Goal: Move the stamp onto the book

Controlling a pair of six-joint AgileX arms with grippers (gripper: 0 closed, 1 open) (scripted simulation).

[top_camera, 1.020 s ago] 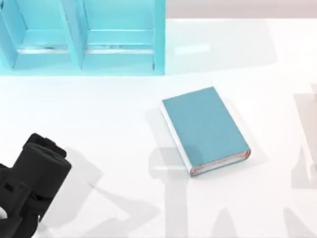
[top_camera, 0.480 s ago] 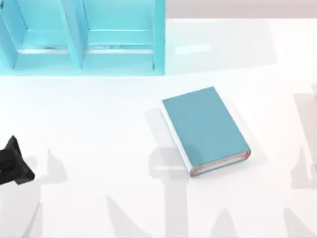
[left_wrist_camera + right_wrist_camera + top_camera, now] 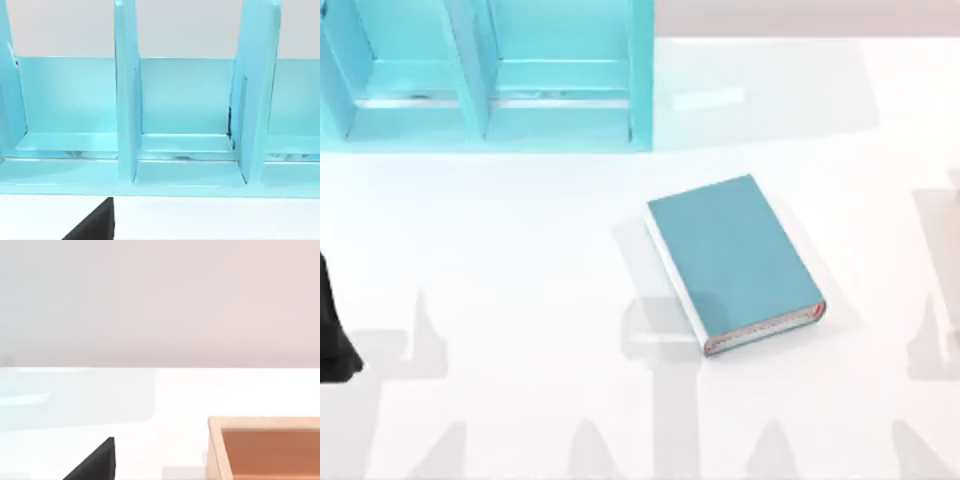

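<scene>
left gripper state unclear; left arm [image 3: 332, 330] has retreated further to the table's left edge; book [image 3: 735, 258] unmoved.

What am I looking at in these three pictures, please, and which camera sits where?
This is a simulated pair of robot arms at a white table. One picture looks straight down from above. There a teal book lies flat near the middle, a turquoise shelf unit stands at the far left, and the black left arm sits parked at the left edge. The other two pictures come from cameras on the arms' wrists. The left one faces the shelf compartments. The right one looks across the table at an open wooden box. The dark wedge low in each wrist picture is part of the arm. I cannot tell how the jaws stand or whether anything is held.
</scene>
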